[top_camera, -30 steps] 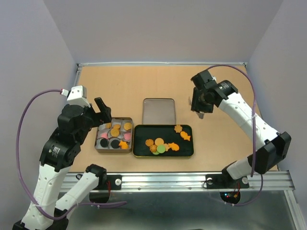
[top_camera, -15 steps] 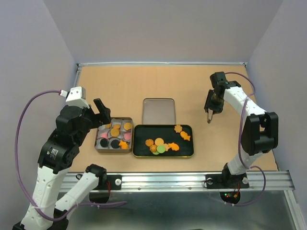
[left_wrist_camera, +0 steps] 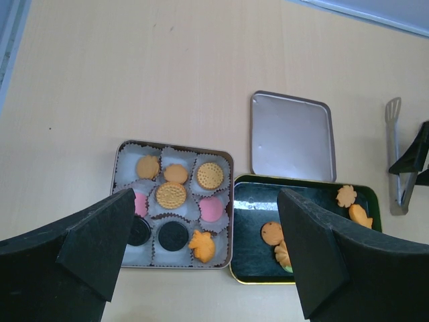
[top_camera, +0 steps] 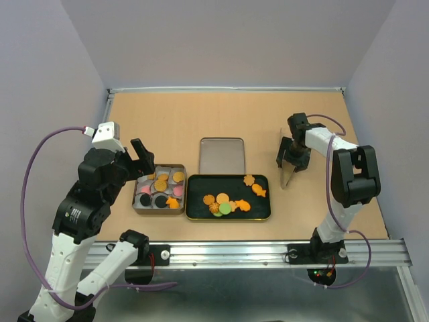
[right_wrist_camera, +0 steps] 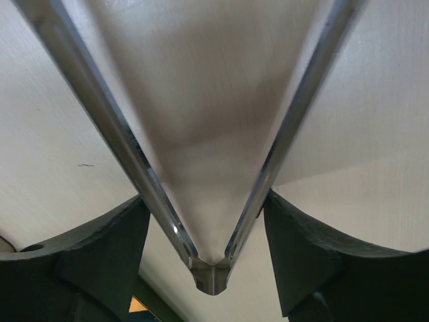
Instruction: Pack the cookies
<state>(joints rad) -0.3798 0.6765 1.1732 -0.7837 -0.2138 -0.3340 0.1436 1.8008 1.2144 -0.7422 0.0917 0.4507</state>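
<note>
The cookies are in two places. Round tan, pink and black ones and an orange shaped one (left_wrist_camera: pixel 171 195) sit in paper cups in a square tin (top_camera: pixel 160 212). Loose orange, tan and green ones (top_camera: pixel 223 203) (left_wrist_camera: pixel 271 233) lie on a black tray (top_camera: pixel 201 184) beside it. My left gripper (top_camera: pixel 144 161) (left_wrist_camera: pixel 206 208) hangs open above the tin's back left corner and holds nothing. My right gripper (top_camera: pixel 293 157) (right_wrist_camera: pixel 206 208) is low over the table right of the tray, opening around metal tongs (top_camera: pixel 287 176) (left_wrist_camera: pixel 395 154) (right_wrist_camera: pixel 214 268), whose arms are spread wide against both fingers.
The tin's silver lid (top_camera: pixel 222 155) (left_wrist_camera: pixel 293 136) lies flat just behind the tray. Grey walls enclose the table on the left, back and right. A metal rail (top_camera: pixel 255 253) runs along the near edge.
My right arm has folded down toward the table with the tongs, and its jaws have widened so the tong arms spread. The left arm and the cookies have not moved.
</note>
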